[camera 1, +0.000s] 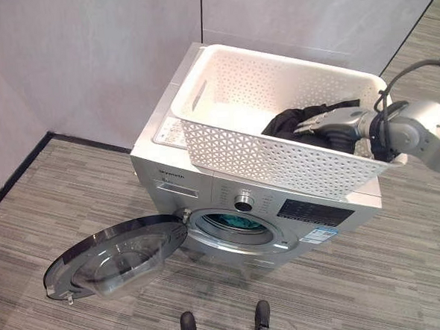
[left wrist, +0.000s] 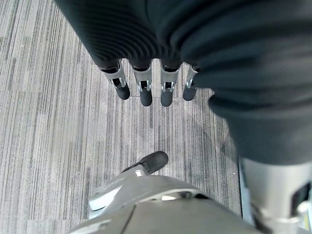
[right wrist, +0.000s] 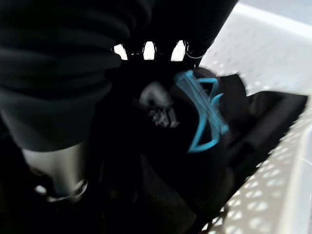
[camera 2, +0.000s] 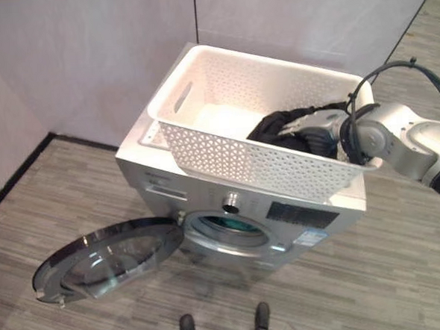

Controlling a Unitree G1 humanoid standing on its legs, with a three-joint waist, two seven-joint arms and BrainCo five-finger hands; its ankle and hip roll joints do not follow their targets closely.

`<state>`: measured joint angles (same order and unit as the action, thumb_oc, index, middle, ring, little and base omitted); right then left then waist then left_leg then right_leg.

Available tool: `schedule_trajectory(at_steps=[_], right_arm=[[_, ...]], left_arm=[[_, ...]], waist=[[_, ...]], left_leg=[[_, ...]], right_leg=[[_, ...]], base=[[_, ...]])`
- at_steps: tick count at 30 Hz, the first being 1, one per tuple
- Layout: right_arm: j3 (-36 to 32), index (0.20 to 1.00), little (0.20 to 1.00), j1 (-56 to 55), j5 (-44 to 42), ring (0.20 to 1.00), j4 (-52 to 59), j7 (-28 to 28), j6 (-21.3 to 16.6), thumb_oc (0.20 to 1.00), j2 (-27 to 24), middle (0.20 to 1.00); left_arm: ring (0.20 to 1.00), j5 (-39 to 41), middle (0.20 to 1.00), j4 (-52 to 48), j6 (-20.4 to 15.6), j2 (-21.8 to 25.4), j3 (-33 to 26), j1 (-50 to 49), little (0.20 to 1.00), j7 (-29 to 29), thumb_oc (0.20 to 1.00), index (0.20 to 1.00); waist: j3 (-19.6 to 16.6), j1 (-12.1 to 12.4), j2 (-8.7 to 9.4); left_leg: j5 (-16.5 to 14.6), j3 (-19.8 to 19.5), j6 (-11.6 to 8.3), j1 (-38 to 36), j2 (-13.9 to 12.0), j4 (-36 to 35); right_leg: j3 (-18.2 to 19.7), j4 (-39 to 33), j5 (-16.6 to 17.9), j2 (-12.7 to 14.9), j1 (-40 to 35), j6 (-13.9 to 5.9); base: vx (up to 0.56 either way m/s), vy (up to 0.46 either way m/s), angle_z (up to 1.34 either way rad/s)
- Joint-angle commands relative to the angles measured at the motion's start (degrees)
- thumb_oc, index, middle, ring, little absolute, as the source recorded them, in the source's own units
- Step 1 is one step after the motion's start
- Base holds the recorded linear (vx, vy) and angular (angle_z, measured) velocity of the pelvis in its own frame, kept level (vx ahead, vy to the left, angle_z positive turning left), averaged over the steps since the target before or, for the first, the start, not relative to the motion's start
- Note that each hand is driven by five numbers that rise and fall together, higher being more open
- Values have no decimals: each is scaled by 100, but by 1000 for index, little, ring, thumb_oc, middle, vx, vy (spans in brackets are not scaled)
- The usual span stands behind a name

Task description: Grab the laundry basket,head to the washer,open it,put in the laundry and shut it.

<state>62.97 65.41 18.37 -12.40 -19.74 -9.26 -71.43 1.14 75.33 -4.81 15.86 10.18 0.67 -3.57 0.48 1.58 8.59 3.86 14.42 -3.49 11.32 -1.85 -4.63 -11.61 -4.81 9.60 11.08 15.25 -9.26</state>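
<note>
While the white laundry basket (camera 1: 226, 146) rests on top of the silver washer (camera 1: 206, 181), a dark garment with blue trim (right wrist: 204, 117) is seen bunched in the basket's right end. The right hand (camera 1: 330, 124) is reached in over the right rim and lies on that garment; its fingers are buried in the cloth, so whether anything is gripped cannot be told. The round door (camera 1: 113, 257) is swung fully open, and the drum opening (camera 1: 235, 224) lies below and to the left of the garment. The left hand (left wrist: 146, 85) hangs over the floor, fingers straight, holding nothing, so the right hand is judged the nearer.
</note>
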Motion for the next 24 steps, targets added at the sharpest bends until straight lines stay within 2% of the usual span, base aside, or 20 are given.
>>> schedule_trajectory(at_steps=[1,8,9,10,11,15,21,24], right_arm=[[-97,1000,1000,404,625,1000,-361,359,-27,1000,-8,1000],[206,1000,1000,590,560,1000,-405,152,-47,1000,354,1000],[254,809,809,621,492,809,-453,107,-13,809,406,809],[303,366,366,656,428,366,-563,68,27,366,473,366],[336,200,200,719,358,200,-629,56,46,200,513,200],[221,200,200,883,290,200,-808,218,179,200,654,200],[-681,200,200,737,-37,200,-1364,832,367,200,886,200],[-795,200,200,744,-145,200,-1365,881,348,200,832,200]], left_arm=[[1000,-192,1000,208,85,68,-54,256,1000,-58,1000,1000],[1000,-160,1000,189,75,92,11,374,1000,-140,1000,1000],[1000,-125,1000,184,74,90,21,389,1000,-147,1000,1000],[1000,-88,1000,185,78,91,33,413,1000,-145,1000,1000],[1000,-58,1000,184,70,91,41,427,1000,-160,1000,1000],[1000,25,1000,205,64,52,78,479,1000,-200,1000,1000],[1000,-49,1000,191,43,-10,239,493,1000,-279,1000,1000],[1000,-64,1000,190,30,-19,241,430,1000,-254,1000,1000]], waist=[[521,161,210],[645,240,220],[666,248,218],[683,259,216],[695,255,206],[704,225,190],[596,196,110],[506,172,98]], left_leg=[[239,-294,-80,342,21,-37],[255,-344,-75,453,40,-37],[266,-344,-77,468,41,-37],[273,-345,-75,483,41,-37],[276,-339,-73,494,43,-37],[269,-314,-52,492,47,-37],[181,-288,-8,316,72,-37],[170,-277,-4,268,89,-37]], right_leg=[[-165,-19,520,114,-237,-299],[-193,-19,541,121,-155,-288],[-198,-19,552,125,-138,-289],[-191,-19,560,126,-121,-288],[-186,-19,568,127,-105,-286],[-146,-19,589,132,-92,-284],[-107,-19,585,161,-238,-297],[-102,-19,585,179,-279,-298]], base=[[0,0,0],[-4,0,0],[0,0,0],[0,0,0],[0,0,0],[0,0,0],[22,2,-1],[56,-1,1]])
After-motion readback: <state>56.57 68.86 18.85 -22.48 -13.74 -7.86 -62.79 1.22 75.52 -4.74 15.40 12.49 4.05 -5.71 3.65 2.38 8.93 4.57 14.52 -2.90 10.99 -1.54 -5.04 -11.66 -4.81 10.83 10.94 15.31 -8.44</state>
